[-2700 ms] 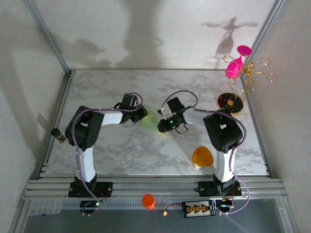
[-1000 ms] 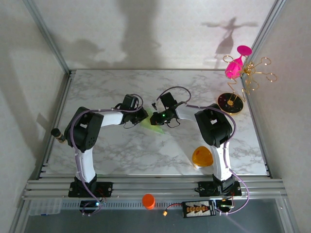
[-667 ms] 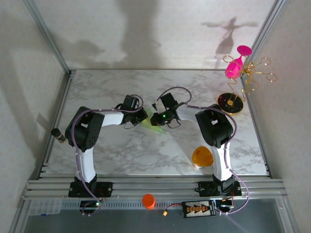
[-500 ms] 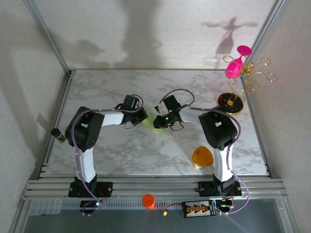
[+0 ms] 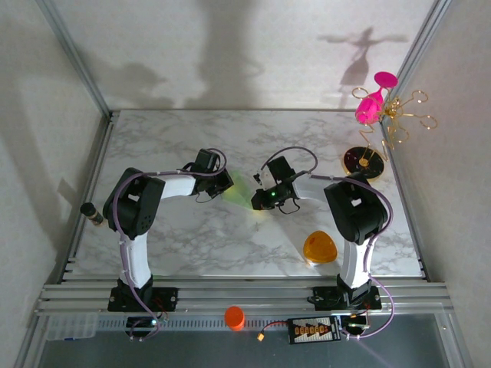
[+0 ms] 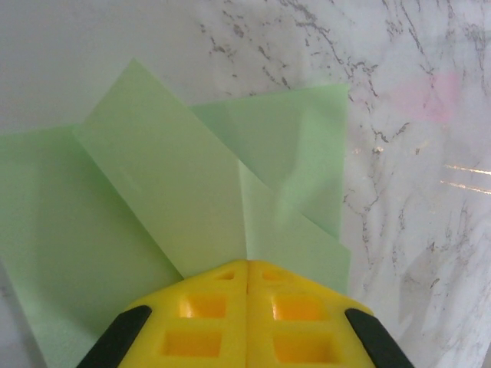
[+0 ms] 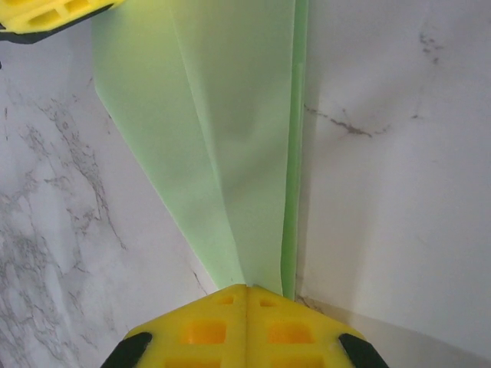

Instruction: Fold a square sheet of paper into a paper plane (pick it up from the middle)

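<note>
Half-folded paper plane (image 5: 241, 189) mid-frame in the top view, over the marble surface (image 5: 199, 238), stretched between both arms. Left tool (image 6: 247, 270) pinched tight on its wide end, right tool (image 7: 247, 291) pinched on the narrow pointed end — both bottom centre of their wrist views.

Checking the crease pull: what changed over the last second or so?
The right gripper drew back rightward, away from the left gripper, with the green paper between them. Both stay clamped on it; left gripper and orange object unmoved.
</note>
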Controlling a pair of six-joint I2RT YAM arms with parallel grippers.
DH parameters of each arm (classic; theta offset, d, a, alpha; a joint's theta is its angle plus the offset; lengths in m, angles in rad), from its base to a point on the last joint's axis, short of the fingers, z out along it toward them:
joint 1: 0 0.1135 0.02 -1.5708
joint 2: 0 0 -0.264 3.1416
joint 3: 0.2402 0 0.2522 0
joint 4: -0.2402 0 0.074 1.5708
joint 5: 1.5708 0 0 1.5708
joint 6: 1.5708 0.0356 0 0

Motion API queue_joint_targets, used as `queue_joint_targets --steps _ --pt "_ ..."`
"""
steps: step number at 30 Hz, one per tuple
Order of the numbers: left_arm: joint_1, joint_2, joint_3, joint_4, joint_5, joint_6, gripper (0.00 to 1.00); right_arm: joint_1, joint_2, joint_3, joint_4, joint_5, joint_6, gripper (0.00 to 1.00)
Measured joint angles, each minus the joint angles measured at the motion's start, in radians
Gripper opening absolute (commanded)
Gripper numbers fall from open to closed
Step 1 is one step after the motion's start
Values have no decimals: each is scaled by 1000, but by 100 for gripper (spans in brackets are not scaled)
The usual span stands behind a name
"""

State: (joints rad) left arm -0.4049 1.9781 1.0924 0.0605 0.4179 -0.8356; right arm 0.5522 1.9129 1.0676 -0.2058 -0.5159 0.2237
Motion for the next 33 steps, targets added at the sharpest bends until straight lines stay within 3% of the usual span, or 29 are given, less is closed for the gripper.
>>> queue_joint_targets --steps 11,20,33 --pt "0 0 3 -3 1 13 7 -25 -86 -107 6 19 -3 6" --pt "0 3 45 -66 5 47 14 -32 -150 -115 66 15 48 13" --pt "-2 -14 50 -57 31 42 17 16 -18 1 112 -2 76 10"
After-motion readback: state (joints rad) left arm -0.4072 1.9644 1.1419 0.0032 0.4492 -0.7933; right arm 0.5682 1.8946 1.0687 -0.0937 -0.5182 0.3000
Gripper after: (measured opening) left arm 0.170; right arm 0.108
